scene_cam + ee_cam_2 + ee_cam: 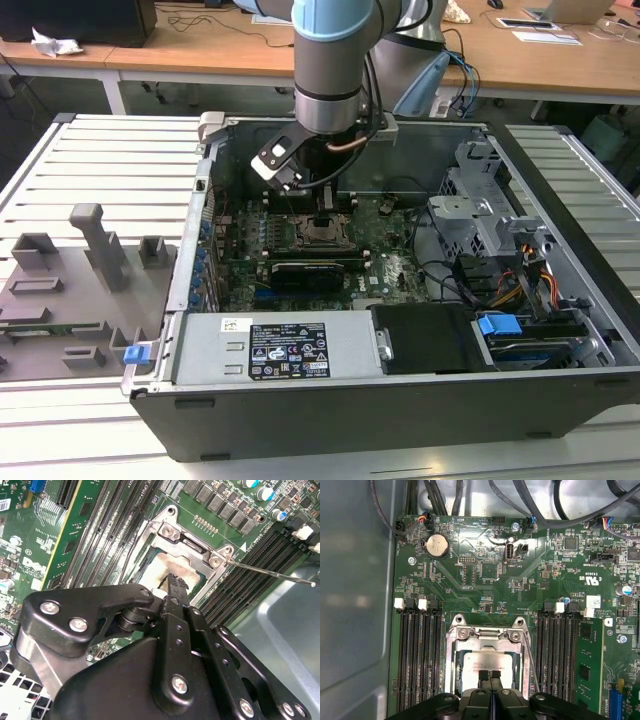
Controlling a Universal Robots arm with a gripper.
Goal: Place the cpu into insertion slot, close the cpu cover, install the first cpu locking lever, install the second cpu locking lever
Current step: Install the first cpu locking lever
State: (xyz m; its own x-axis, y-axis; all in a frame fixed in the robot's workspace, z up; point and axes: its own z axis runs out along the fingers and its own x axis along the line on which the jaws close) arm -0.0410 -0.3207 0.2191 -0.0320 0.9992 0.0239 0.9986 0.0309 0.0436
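First wrist view looks down on the cpu (482,659), a small flat square chip with a pale silvery metal top, seated in the insertion slot. In the second wrist view the chip (157,570) shows a brownish smear along one edge. The cpu cover (487,639), a thin silvery metal frame plate with a large square opening, lies around the chip, and the pale top shows through that opening. Its screwed hinge end appears in the second wrist view (192,544).

The black claw (490,674) has its two narrow fingers pressed together with nothing between them. Their tips are over the chip's top, touching it or just above it; which cannot be told. A thin metal wire locking lever (532,662) runs beside the frame, and in the second wrist view it (270,573) juts out over the long black memory slots (420,645).

In the exterior view the grey and blue robot arm (330,60) reaches down into the open dark computer case (400,410), which lies on the white slatted desk (110,160). There the claw (325,210) is over the square black insertion slot (318,238) in the green circuit board (485,580).
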